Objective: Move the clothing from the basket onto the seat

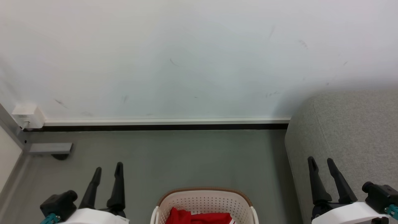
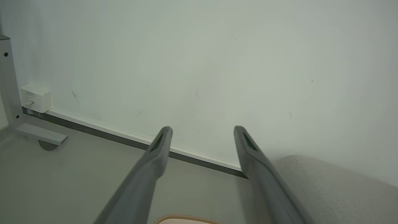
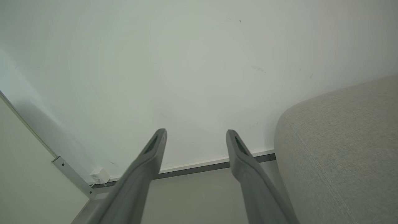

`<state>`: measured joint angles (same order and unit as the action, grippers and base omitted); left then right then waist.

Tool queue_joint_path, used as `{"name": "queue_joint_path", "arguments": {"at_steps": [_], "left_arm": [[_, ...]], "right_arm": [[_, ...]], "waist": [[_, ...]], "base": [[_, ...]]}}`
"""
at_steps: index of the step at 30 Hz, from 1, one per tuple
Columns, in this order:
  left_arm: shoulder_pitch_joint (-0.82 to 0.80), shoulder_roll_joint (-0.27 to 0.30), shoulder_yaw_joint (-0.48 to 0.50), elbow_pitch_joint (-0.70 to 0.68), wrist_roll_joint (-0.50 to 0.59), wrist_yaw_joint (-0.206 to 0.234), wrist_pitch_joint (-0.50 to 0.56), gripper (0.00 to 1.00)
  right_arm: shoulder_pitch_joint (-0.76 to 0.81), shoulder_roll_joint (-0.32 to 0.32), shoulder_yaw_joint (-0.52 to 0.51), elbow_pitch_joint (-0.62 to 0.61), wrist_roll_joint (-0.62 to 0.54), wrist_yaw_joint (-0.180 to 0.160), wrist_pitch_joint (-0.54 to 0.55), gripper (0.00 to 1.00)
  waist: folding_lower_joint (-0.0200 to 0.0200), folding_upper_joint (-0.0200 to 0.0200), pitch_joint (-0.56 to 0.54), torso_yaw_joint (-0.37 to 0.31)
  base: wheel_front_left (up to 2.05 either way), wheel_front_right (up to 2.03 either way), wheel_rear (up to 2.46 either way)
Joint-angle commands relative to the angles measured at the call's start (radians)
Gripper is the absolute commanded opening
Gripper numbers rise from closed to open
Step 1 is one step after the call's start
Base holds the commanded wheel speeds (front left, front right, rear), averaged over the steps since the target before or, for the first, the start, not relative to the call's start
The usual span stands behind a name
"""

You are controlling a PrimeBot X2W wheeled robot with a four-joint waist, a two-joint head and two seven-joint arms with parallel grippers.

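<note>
**Red clothing [image 1: 199,217] lies in basket [image 1: 205,190], seat [image 1: 348,133] to the right**

Open grey floor [image 1: 174,155] runs from the basket's rim to the wall [image 1: 186,56]. The seat's rounded corner stands apart from it. The left gripper [image 1: 108,167] and right gripper [image 1: 320,160] flank the basket, jaws spread, empty.

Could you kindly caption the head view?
Left pincer and right pincer, open, flank the basket of red clothing beside the sofa.

Perforated plastic basket [image 1: 205,200], soft red cloth clothing [image 1: 199,217], coarse matt grey fabric seat [image 1: 348,130].
</note>
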<state>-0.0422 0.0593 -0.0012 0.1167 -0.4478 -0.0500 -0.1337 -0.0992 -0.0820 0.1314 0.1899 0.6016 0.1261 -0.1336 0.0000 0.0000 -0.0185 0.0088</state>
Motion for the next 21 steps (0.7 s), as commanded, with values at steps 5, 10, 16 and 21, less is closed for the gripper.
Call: {"name": "queue_joint_path", "arguments": {"at_steps": [5,10,16,21], "left_arm": [[-0.001,0.023,-0.016,-0.013,0.066,0.016,-0.021,1.00],[0.003,0.032,-0.029,-0.019,0.111,0.027,-0.035,1.00],[0.007,0.042,-0.044,-0.023,0.160,0.037,-0.050,1.00],[0.009,0.045,-0.052,-0.025,0.198,0.043,-0.063,1.00]], "right_arm": [[-0.016,-0.010,0.017,-0.003,-0.061,0.005,-0.021,1.00],[-0.019,-0.013,0.032,0.000,-0.109,0.005,-0.034,1.00],[-0.020,-0.017,0.047,0.000,-0.158,0.005,-0.049,1.00],[-0.021,-0.019,0.056,-0.005,-0.193,0.006,-0.064,1.00]], "waist": [[0.0000,0.0000,0.000,0.001],[0.0000,0.0000,-0.001,0.002],[0.0000,0.0000,-0.002,0.004],[0.0000,0.0000,-0.004,0.005]], "base": [[0.00,0.00,0.00],[0.00,0.00,0.00],[0.00,0.00,0.00],[0.00,0.00,0.00]]}}
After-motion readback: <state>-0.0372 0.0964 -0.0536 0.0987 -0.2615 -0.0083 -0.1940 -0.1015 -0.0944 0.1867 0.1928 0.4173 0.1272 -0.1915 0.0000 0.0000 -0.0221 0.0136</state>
